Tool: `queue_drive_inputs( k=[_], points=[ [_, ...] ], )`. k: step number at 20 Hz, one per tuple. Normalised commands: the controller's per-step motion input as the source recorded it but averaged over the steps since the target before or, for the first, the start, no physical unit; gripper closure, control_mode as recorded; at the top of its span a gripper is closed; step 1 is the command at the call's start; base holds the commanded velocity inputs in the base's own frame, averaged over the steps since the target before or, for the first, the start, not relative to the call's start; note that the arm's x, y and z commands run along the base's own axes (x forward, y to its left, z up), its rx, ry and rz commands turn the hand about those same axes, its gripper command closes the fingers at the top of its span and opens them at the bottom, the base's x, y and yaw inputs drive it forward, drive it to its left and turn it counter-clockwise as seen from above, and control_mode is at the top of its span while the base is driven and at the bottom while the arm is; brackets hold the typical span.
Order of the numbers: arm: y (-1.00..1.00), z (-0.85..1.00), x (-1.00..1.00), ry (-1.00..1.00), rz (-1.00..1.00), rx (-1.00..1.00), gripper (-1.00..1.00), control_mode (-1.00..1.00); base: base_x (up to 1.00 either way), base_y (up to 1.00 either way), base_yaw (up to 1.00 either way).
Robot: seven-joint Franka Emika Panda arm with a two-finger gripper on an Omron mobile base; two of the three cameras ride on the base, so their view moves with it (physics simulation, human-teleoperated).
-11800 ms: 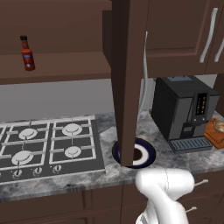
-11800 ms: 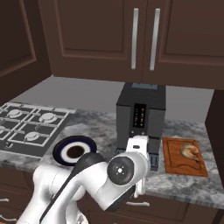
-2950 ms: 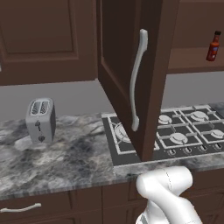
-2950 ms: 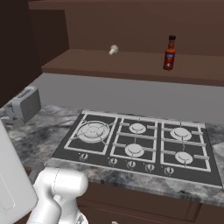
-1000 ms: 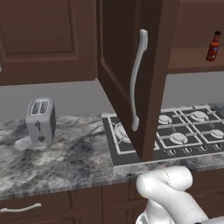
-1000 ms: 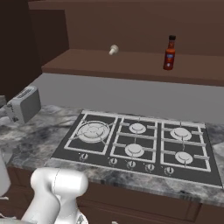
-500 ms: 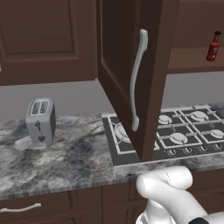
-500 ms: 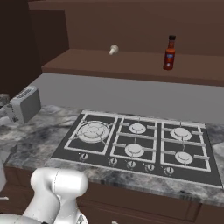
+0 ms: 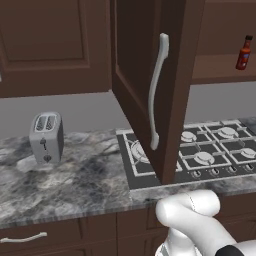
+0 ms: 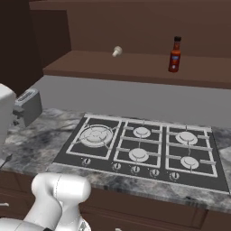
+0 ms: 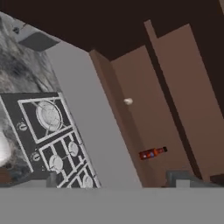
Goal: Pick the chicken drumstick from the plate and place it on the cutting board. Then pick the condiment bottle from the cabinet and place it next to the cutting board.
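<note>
The condiment bottle [image 10: 175,54] stands upright on the shelf [image 10: 135,67] of the cabinet [image 9: 172,75], toward the shelf's right end and near its front edge, above the hob [image 10: 142,151] set into the marbled worktop [image 9: 75,180]. A small pale object [image 10: 117,51] lies on the shelf well to the bottle's left. The cabinet door [image 9: 150,85] hangs open over the hob's left edge. A toaster [image 9: 46,136] sits toward the worktop's back edge. Whether the tool [image 11: 118,179] is clenched or released, I cannot tell.

open cabinet door [image 9: 150,85] swung out over stove [image 10: 140,146], bare shelf [image 10: 90,65] around condiment bottle [image 10: 175,55], small pale knob [image 10: 117,51] well left
</note>
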Motion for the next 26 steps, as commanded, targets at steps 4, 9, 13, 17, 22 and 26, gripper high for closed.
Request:
queue_drive_inputs(
  k=[4, 9, 13, 17, 22, 26],
  points=[
    [0.08, -0.08, 0.14, 0.0, -0.1, 0.39, -1.0, -1.0, 0.0, 0.0, 0.0],
    [0.03, 0.0, 0.1, 0.0, -0.14, 0.38, -1.0, -1.0, 0.0, 0.0, 0.0],
    [0.0, 0.02, 0.0, -0.02, -0.18, 0.38, -1.0, -1.0, 0.0, 0.0, 0.0],
    [-0.02, 0.0, 0.0, -0.16, -0.16, 0.3, -1.0, -1.0, 0.0, 0.0, 0.0],
    [0.0, 0.0, 0.0, -0.35, -0.13, 0.16, -1.0, -1.0, 0.0, 0.0, 0.0],
    [0.0, 0.0, 0.0, -0.46, -0.1, 0.02, -1.0, -1.0, 0.0, 0.0, 0.0]
  ],
)
